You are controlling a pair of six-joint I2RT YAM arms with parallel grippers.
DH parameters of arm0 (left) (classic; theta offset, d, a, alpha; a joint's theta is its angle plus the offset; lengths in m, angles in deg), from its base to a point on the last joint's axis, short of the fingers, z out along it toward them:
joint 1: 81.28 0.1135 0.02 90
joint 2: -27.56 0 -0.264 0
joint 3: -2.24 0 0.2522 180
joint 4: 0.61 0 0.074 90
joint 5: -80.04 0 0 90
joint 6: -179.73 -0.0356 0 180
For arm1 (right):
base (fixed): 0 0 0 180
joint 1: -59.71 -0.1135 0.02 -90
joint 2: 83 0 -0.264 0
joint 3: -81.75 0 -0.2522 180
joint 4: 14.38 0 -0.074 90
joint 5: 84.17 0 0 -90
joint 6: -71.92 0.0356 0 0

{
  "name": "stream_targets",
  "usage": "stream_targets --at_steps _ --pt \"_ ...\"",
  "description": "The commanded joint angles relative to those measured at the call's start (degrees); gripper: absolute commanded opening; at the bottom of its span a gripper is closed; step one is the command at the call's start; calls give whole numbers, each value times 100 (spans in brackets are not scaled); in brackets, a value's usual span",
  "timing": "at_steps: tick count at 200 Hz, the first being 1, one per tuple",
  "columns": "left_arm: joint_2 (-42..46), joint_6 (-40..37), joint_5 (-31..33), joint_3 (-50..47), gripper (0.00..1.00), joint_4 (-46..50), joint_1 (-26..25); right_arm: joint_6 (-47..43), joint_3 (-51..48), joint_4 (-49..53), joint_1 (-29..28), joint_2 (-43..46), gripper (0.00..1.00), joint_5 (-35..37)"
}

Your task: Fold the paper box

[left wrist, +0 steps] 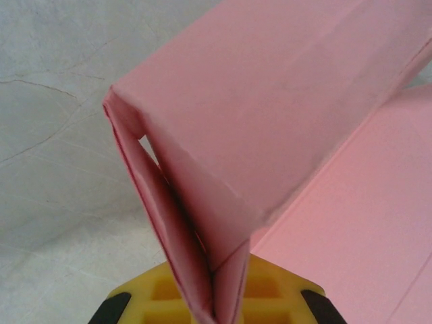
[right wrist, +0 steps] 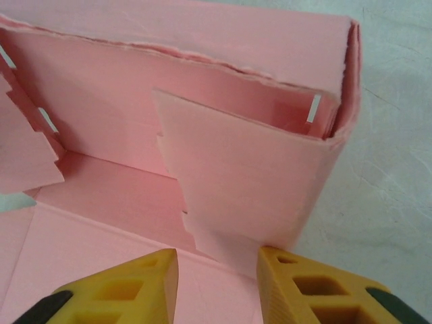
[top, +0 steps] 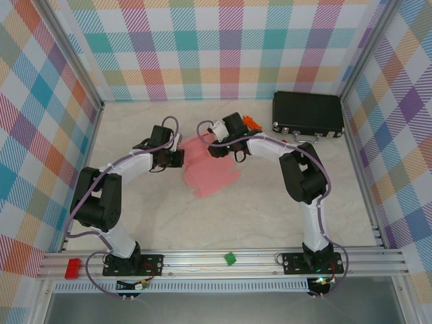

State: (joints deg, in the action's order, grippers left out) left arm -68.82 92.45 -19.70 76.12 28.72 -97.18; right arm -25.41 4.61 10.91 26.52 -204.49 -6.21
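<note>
The paper box [top: 210,170] is a pink card piece, partly folded, lying mid-table between the two arms. My left gripper [top: 177,157] is at its left edge. In the left wrist view its yellow fingers [left wrist: 266,290] are shut on a doubled pink flap [left wrist: 202,250] that rises into a folded wall. My right gripper [top: 206,135] is at the box's far end. It [right wrist: 217,273] stands open there, with a notched upright flap [right wrist: 250,175] just beyond the tips. The right finger [right wrist: 283,280] touches that flap's lower corner.
A black hard case [top: 308,115] lies at the back right, with small orange bits [top: 252,121] beside it. Checked walls close off the left, back and right. A green block [top: 229,257] and a red block [top: 72,267] sit on the front rail.
</note>
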Motion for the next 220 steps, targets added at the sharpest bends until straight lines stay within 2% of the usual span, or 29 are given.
stream_targets --at_steps 1,69,99,152,220 --pt "58 -151 -274 79 5 157 -71 361 187 -192 71 -136 38 -216" --pt "-21 -279 -292 166 5 242 -69 580 313 -133 181 -272 41 -314" --pt "-53 -318 -335 212 5 278 -77 593 496 73 183 -418 38 -143" --pt "-114 -324 -372 290 5 333 -71 527 673 273 182 -546 33 -248" --pt "-127 -358 -194 343 5 424 -71 297 397 402 183 -28 36 -90"
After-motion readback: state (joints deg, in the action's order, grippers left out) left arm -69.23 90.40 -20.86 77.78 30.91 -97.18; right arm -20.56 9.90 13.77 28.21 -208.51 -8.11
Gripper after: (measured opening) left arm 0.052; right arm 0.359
